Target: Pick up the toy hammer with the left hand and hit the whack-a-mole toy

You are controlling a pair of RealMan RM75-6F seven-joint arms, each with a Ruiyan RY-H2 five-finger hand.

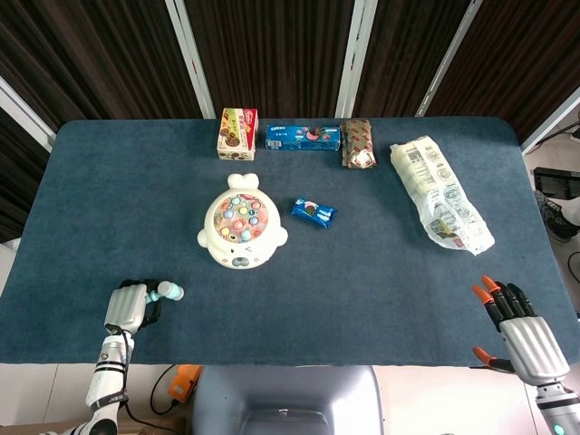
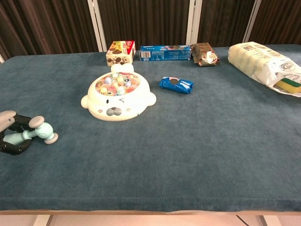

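Near edge, left: left robot hand [image 2: 11, 137] lies low at the front-left corner of the desk [image 1: 362, 299], dark fingers curled around the handle of the toy hammer [image 2: 36, 132]. Grasping the hammer, by the look of it; the head sticks out to the right and seems to rest on the cloth. It is not lifted.

Near edge, right: right robot hand [image 1: 518, 324] hangs off the front-right corner, orange-tipped fingers spread, holding nothing.

Mid desk: whack-a-mole toy [image 1: 242, 233], white, round, coloured pegs on top, well apart from the hammer, further back and to the right of it. Small blue cookie packet [image 1: 314, 212] just beside the toy on its right.

Far edge: cookie box [image 1: 237, 133], long blue cookie box [image 1: 303, 137], brown snack pack [image 1: 358, 143]; bagged sponges [image 1: 440, 193] at far right.

Judgement: step in hand is securing the grip. Do it well by confirming the handle is seated firmly before lifting, raising straight up clear of the cloth, then carrying forward-right and striking the peg field from above, avoiding the blue packet.
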